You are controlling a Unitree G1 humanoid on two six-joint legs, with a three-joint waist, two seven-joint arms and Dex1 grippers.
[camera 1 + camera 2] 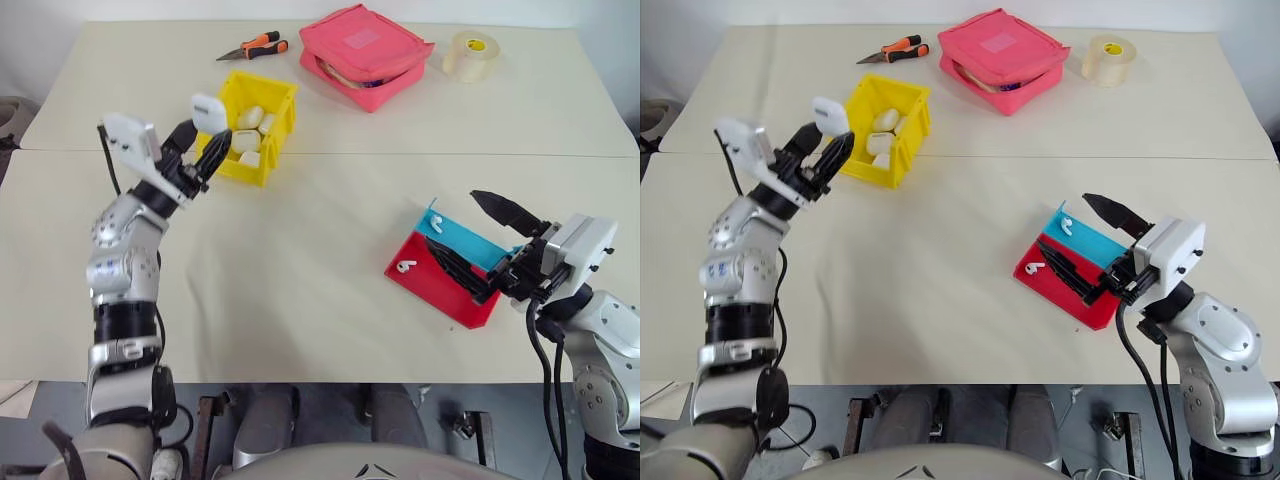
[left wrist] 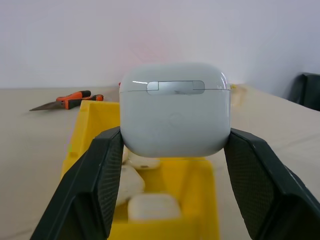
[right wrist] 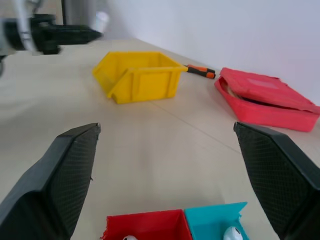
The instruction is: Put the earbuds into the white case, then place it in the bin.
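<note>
White case point(image 1: 209, 112) clamped in my left gripper point(image 1: 204, 140), at the bin's point(image 1: 277, 130) near-left rim; bin opening lies at 2 o'clock. Right gripper point(image 1: 490, 250) open, over tray point(image 1: 440, 285) with earbuds point(image 1: 405, 267).

Bright even light, soft faint shadows, wrist views hazy, background blurred, slight pink cast
</note>
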